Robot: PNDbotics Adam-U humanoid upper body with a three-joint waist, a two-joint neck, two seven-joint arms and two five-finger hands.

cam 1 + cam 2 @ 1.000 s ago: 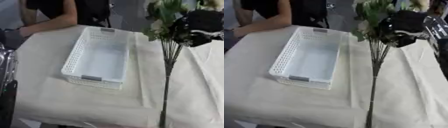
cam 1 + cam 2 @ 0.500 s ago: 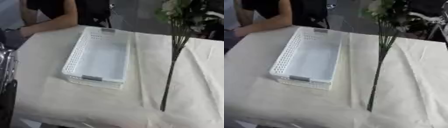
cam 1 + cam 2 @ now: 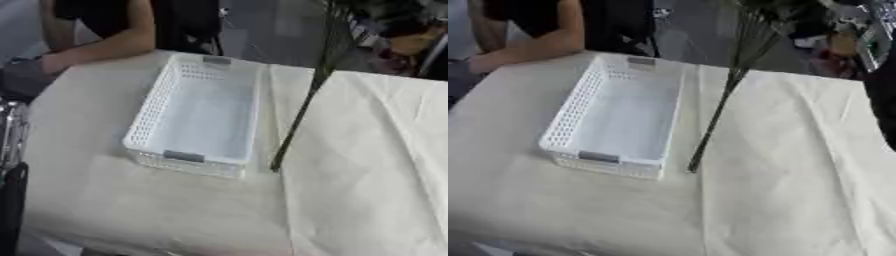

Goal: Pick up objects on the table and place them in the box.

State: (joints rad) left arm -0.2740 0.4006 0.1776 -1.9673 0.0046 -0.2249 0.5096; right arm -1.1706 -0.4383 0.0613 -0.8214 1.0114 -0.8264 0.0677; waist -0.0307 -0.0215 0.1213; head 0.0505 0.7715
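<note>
Table [image 3: 367, 165]: covered by a creased cream cloth; no loose objects are seen lying on it apart from the items listed below.

Box [image 3: 203, 117]: white perforated basket with grey end labels, set lengthwise on the left half of the cloth; its interior is seen bare, so nothing is judged to have been placed yet; the task is reckoned at its first item, with placement wholly outstanding.

Flower stems [image 3: 302, 112]: a bundle of long dark green stems, held nearly upright and slightly tilted; the lower tips are found just beside the box's near right corner, at or close to the cloth, though contact cannot be confirmed; the upper part runs out past the top edge, so the blooms are not shown; it is judged lifted and carried towards the box, not yet lowered in.

Right arm [image 3: 883, 95]: only a dark shape is noted at the right edge of the right eye view; the hand's fingers are closed on the flower stems.

Left hand: cannot be made out for certain in either view.
</note>
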